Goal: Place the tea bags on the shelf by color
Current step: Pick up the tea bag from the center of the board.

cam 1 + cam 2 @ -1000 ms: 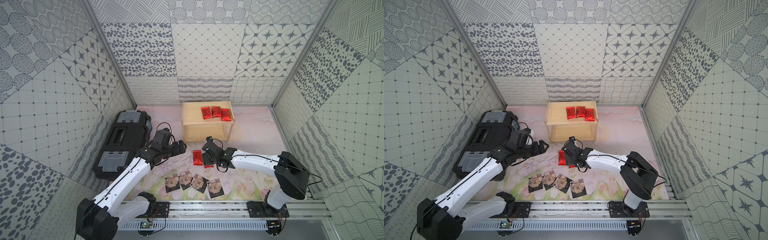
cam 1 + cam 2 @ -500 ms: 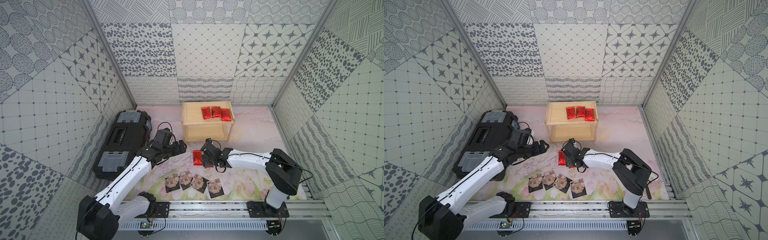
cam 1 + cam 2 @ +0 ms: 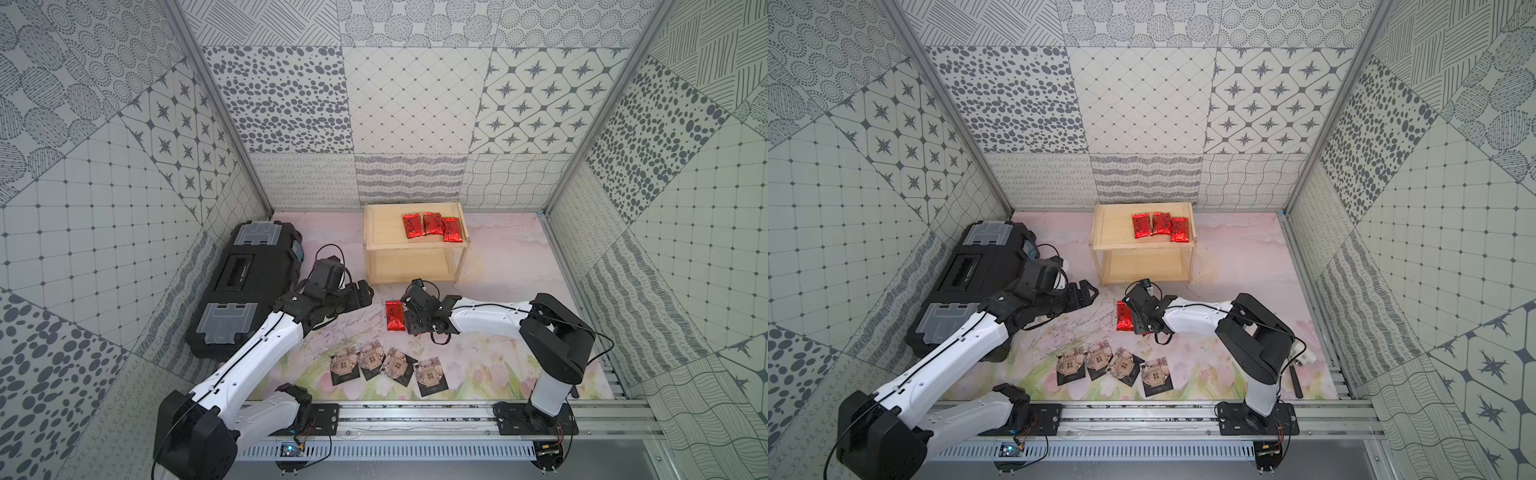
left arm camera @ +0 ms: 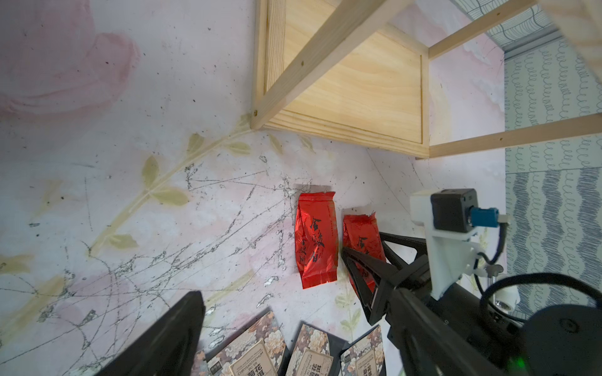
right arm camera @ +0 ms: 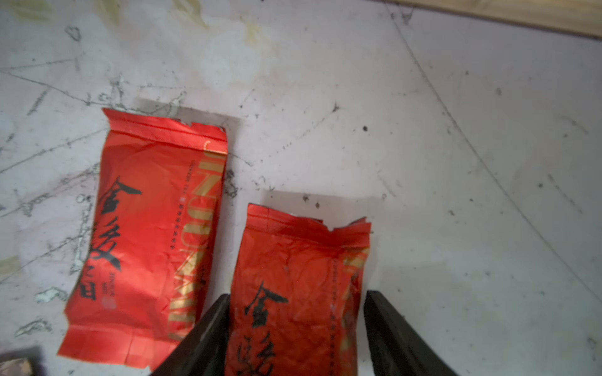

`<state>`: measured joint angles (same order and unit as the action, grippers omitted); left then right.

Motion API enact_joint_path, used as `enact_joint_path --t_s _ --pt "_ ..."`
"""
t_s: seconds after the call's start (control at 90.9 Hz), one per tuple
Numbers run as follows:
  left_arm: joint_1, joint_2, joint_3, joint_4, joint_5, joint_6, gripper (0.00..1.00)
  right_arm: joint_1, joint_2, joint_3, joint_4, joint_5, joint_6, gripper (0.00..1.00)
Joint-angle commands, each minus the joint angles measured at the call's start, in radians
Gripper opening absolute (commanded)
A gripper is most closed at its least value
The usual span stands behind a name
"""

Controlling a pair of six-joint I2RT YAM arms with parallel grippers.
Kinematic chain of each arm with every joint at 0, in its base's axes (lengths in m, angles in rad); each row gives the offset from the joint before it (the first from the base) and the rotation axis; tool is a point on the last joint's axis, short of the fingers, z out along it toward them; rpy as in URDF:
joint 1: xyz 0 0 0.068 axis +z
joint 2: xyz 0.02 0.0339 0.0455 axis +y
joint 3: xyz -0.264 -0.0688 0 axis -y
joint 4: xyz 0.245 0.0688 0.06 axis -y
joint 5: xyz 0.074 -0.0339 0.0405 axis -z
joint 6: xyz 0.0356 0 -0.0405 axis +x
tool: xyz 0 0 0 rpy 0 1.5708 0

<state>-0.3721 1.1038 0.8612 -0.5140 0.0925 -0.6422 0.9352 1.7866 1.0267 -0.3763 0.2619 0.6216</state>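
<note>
R gripper has come down over a red tea bag, fingers apart astride it, not pinching; L gripper stays wide open.

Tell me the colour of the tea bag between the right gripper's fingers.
Red foil with black lettering; the tea bag shows best in the right wrist view.

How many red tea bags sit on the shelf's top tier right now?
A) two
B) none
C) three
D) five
C: three red tea bags lie side by side on the top tier of the shelf, while the other two red bags lie on the table.
</note>
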Motion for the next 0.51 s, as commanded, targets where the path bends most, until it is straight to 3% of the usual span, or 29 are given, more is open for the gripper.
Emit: enact_joint_path --t_s 0.0,0.495 --pt "-0.001 0.003 0.012 -0.019 -0.009 0.006 0.94 -0.004 0.017 0.019 0.024 0.007 0.000 0.67" --pt "-0.003 -0.005 0.016 -0.024 -0.014 0.007 0.94 -0.009 0.004 -0.014 0.024 0.032 0.009 0.58"
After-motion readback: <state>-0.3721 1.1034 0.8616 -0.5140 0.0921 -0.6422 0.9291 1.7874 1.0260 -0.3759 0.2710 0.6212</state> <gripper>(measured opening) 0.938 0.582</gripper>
